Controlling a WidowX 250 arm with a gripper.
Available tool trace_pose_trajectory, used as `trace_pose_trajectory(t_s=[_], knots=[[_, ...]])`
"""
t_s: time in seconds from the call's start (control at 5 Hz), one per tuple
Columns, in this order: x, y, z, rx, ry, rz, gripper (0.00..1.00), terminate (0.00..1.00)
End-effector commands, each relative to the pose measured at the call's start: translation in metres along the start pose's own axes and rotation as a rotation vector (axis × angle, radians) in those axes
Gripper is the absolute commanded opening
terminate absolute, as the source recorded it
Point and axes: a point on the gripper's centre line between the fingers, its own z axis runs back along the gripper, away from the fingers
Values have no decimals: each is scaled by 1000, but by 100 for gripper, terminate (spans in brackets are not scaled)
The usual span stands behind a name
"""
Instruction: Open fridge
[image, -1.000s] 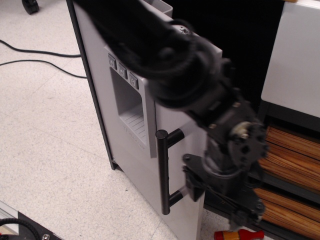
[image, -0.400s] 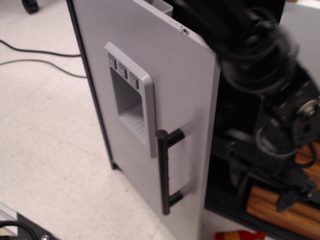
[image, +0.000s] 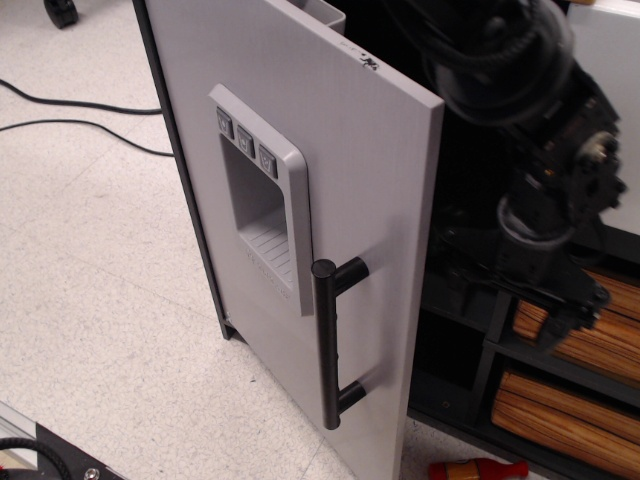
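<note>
The fridge (image: 300, 180) is standing on the speckled floor (image: 90, 300) with its grey door swung ajar, the dispenser (image: 262, 205) and black bar handle (image: 328, 345) facing out. The black arm is reaching in behind the door's free edge, and its gripper (image: 545, 290) is sitting against the dark interior, too hidden to tell how the jaws are set. A red-and-yellow toy (image: 478, 469) is lying at the bottom edge.

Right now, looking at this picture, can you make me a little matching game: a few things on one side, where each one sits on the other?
Things:
1. bar handle
2. dispenser buttons
3. wooden-slat drawers
4. cables

Places:
A. on the floor, upper left
B. lower right, past the gripper
C. top of the grey panel on the fridge door
D. low on the door's near edge

Pairs: 1-D, 2-C, 3-B, 4-A
</note>
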Motion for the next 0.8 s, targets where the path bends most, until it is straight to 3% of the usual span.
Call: trace_pose_trajectory(t_s=[0.0,0.4,0.6], knots=[[-8,57,35,20,-5,78,100,0],[-34,126,69,34,41,178,100,0],[-61,160,70,58,38,160,100,0]])
